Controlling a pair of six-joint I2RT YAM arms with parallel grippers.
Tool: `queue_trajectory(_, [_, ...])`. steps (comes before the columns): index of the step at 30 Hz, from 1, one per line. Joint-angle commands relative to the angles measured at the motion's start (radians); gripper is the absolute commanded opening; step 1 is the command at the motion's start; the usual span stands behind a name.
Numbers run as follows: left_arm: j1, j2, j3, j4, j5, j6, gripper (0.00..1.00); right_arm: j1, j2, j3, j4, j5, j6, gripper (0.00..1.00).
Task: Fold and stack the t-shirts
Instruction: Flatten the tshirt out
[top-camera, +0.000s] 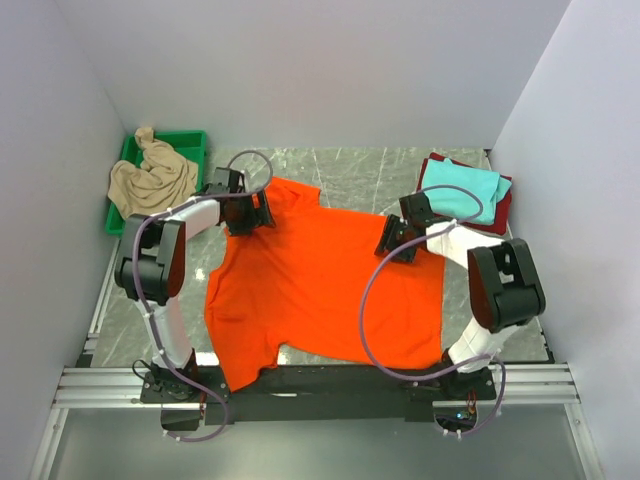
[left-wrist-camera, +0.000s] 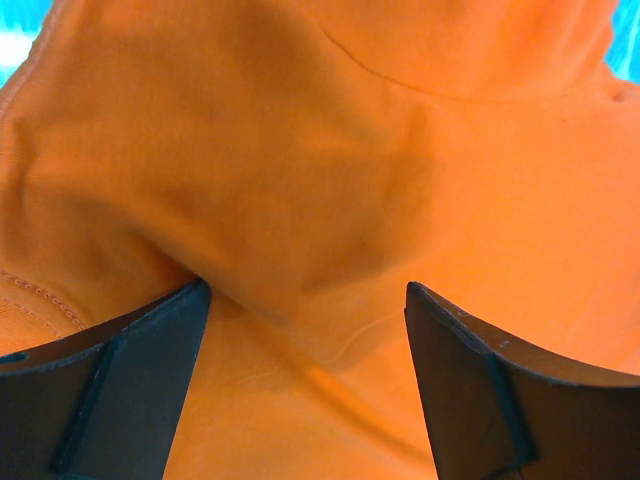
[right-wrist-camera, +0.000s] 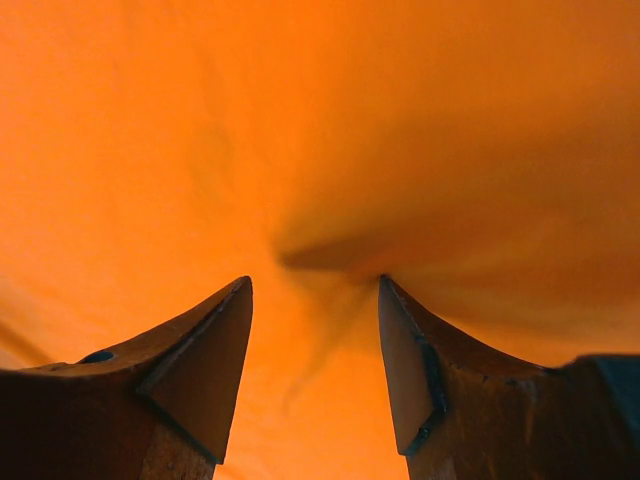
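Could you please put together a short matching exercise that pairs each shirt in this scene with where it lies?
1. orange t-shirt
2. beige t-shirt
3. teal t-shirt
4. dark red t-shirt

A. underneath another shirt, far right
B. crumpled in the green tray
C. spread out in the middle
D. folded on top, far right

Pairs: 1-C, 2-B, 3-D, 4-A

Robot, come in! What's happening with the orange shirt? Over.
Left gripper open, right gripper open, both tips down on cloth. Bright orange cloth t-shirt spread out, not yet folded. Nothing lying on it.
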Motion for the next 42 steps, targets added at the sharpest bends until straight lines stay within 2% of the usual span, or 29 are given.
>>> queue_trajectory(1, [0.006, 0.119, 0.016, -0.059, -0.06, 0.026, 0.87, -0.001, 0.083, 0.068, -0.023, 0.021, -0.013, 0.6])
queue_trajectory(7, [0.011, 0.227, 0.163, -0.108, -0.079, 0.048, 0.87, -0.01, 0.19, 0.213, -0.088, 0.022, -0.019, 0.6])
queue_trajectory(15, [0.035, 0.409, 0.446, -0.22, -0.079, 0.075, 0.87, -0.022, 0.318, 0.454, -0.194, 0.018, -0.034, 0.6])
queue_trajectory(22, [0.035, 0.423, 0.597, -0.228, -0.038, 0.091, 0.87, -0.024, 0.353, 0.597, -0.244, -0.073, -0.082, 0.59])
queue_trajectory(30, [0.035, 0.224, 0.523, -0.163, -0.009, 0.061, 0.88, 0.001, 0.227, 0.582, -0.263, -0.127, -0.111, 0.59])
queue_trajectory(42, [0.035, 0.09, 0.22, -0.105, -0.012, 0.043, 0.88, 0.102, 0.098, 0.295, -0.185, -0.134, -0.051, 0.59])
